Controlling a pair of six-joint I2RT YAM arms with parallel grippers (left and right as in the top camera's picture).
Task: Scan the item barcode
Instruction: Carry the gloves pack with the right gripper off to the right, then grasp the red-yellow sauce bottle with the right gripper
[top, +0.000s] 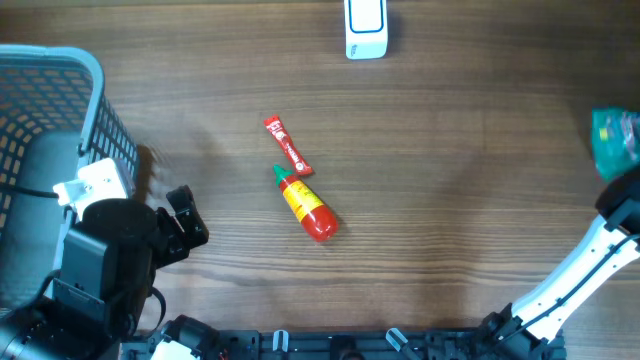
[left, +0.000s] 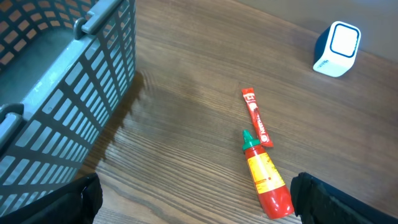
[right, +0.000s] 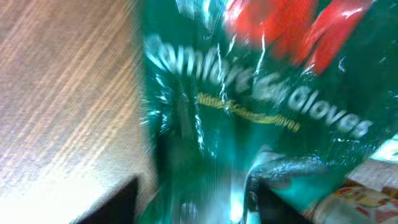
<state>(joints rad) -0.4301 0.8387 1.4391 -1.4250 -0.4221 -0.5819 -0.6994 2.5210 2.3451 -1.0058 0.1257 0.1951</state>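
My left pincer (left: 199, 208) is spread wide above the brown wooden table (left: 186, 93). My right pincer (right: 199, 208) straddles the glossy green plastic glove packet (right: 261, 99) at the table's far right. Whether it pinches the packet, I cannot tell. The white-and-blue boxy scanner (top: 365, 28) stands well apart.

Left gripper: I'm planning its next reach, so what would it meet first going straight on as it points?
Probably the bare wooden table, between the blue-grey plastic basket and the green-capped red sauce bottle. The open left gripper aims between them; depth is unclear.
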